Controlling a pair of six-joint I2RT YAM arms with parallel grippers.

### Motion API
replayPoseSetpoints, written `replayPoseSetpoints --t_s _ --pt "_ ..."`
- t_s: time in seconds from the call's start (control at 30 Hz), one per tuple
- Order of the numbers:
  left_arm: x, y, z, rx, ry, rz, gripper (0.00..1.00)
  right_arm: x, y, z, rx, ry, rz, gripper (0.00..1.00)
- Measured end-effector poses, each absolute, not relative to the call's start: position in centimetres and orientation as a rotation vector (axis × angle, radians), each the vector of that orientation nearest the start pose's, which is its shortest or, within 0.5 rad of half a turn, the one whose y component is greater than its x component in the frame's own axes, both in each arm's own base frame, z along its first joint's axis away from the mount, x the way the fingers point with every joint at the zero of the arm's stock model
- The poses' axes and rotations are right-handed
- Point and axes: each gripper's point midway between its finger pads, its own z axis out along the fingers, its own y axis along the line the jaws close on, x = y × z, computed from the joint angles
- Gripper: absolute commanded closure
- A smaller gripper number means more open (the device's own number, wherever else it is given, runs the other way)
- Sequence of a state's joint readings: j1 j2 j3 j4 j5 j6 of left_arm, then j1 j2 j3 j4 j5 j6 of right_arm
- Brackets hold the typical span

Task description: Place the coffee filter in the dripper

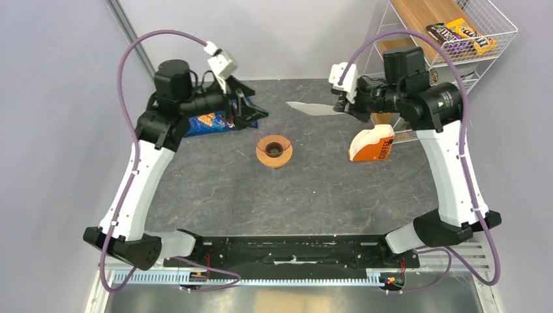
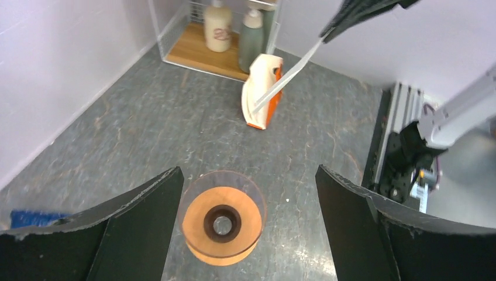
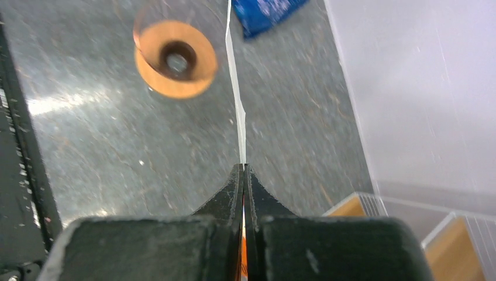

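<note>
The right jaws are pinching the flat coffee filter, its length pointing left toward the lower dripper; the left jaws are standing open.

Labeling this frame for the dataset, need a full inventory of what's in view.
coffee filter: 1, white, in the air, pinched by right end effector
dripper: 1, orange-tan, table centre, empty
coffee pack: 1, orange and white, table right
bag: 1, blue, table left
candy packs: 2, brown and yellow, on wire shelf
bottles: 2, cream and grey-green, shelf's wooden board
left end effector: 1, black, open, raised near dripper
right end effector: 1, black, shut on coffee filter
</note>
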State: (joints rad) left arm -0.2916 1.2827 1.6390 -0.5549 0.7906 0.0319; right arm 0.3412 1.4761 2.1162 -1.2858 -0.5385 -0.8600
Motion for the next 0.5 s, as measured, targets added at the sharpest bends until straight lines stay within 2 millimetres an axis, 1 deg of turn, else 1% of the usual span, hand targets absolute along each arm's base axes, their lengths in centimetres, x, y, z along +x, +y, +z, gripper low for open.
replayPoseSetpoints --t_s 0.07,0.17,0.27,0.33,0.4,0.47,0.5 --pt "27.8 -23.5 42.5 0.946 1.539 -0.88 0.07 28.3 19.0 40.7 -1.447 1.543 0.349 1.0" --pt "27.0 -25.4 42.1 1.043 1.504 -0.854 0.07 27.0 21.3 41.1 -1.459 1.51 0.422 1.0" --pt "26.2 -26.7 41.3 1.13 1.473 -0.805 0.07 26.0 22.7 41.2 -1.464 1.499 0.468 1.0" --pt "25.5 -27.4 41.0 1.174 1.455 -0.781 0.08 25.4 23.5 41.3 -1.47 1.492 0.494 1.0" --pt "25.0 -27.9 40.6 1.205 1.447 -0.764 0.16 24.9 24.1 41.4 -1.477 1.483 0.513 1.0" --pt "24.7 -28.3 40.3 1.223 1.444 -0.751 0.33 24.4 24.6 41.3 -1.487 1.474 0.53 1.0" --pt "24.6 -28.4 40.2 1.232 1.442 -0.746 0.4 24.2 24.8 41.3 -1.489 1.474 0.539 1.0"
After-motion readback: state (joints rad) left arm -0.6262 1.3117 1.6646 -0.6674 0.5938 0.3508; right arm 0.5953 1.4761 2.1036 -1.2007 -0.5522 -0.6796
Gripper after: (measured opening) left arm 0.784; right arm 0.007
